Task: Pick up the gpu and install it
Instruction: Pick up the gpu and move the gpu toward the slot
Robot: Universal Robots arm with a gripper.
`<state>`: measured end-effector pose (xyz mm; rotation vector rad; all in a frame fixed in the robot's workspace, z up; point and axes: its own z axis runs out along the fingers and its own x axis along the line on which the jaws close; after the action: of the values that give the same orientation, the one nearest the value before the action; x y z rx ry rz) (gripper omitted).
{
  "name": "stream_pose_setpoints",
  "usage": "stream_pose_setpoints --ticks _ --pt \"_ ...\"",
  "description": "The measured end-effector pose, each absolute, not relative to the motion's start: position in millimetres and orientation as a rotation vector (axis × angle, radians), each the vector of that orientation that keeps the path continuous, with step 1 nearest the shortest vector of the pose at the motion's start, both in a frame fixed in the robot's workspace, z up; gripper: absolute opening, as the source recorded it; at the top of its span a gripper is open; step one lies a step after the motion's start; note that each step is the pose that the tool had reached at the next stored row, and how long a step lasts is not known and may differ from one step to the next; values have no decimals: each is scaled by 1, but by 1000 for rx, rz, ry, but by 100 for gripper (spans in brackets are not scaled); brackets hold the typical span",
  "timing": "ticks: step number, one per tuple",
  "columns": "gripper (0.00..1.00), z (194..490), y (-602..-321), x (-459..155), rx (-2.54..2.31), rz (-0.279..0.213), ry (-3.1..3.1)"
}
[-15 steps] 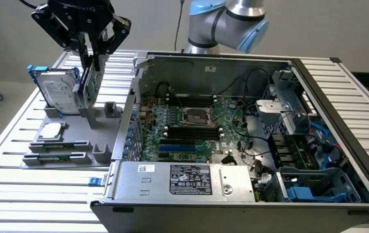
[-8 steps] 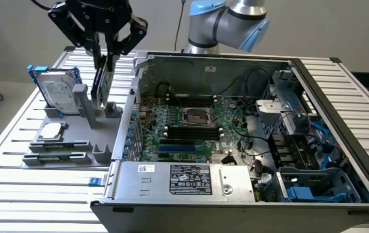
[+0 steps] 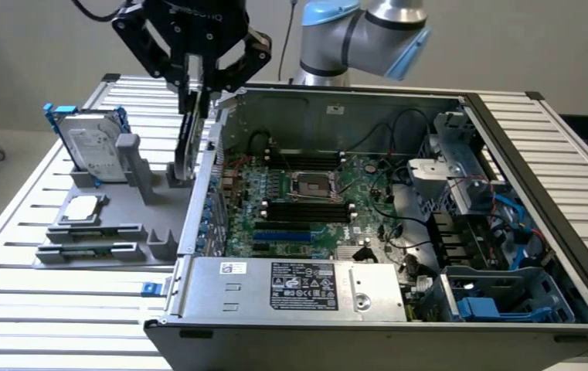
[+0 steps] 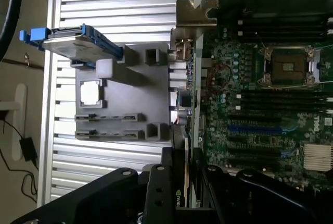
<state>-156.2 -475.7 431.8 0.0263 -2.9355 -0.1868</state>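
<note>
The gpu (image 3: 185,135) hangs edge-on and upright, a thin card with a green board, just outside the wall of the open computer case on the exterior view's left. My gripper (image 3: 192,81) is shut on its top edge, one black finger on each side. The card's lower end is down by the grey holder (image 3: 160,197); I cannot tell whether it still sits in its slot. In the wrist view the gpu (image 4: 183,109) runs away from my gripper (image 4: 183,185), between the grey holder (image 4: 140,94) and the motherboard (image 4: 260,104).
A silver hard drive in a blue frame (image 3: 93,143) stands upright on the holder. A CPU (image 3: 83,207) and memory sticks (image 3: 87,249) lie lower on it. Inside the case are the motherboard (image 3: 304,193), blue slots (image 3: 288,232), a power supply (image 3: 294,286) and drive cages (image 3: 479,193).
</note>
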Motion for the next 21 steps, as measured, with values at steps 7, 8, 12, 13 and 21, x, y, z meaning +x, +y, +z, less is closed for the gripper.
stream_pose_setpoints --ticks 7,8,12,13,21 --pt "26 434 -478 -124 26 -187 -2932" --pt "26 434 -479 -119 26 -187 -2932" --pt "26 434 -480 -101 26 -187 -2931" --pt "26 434 -480 -97 26 -187 -2930" --pt "26 434 -481 -61 26 -187 -2929"
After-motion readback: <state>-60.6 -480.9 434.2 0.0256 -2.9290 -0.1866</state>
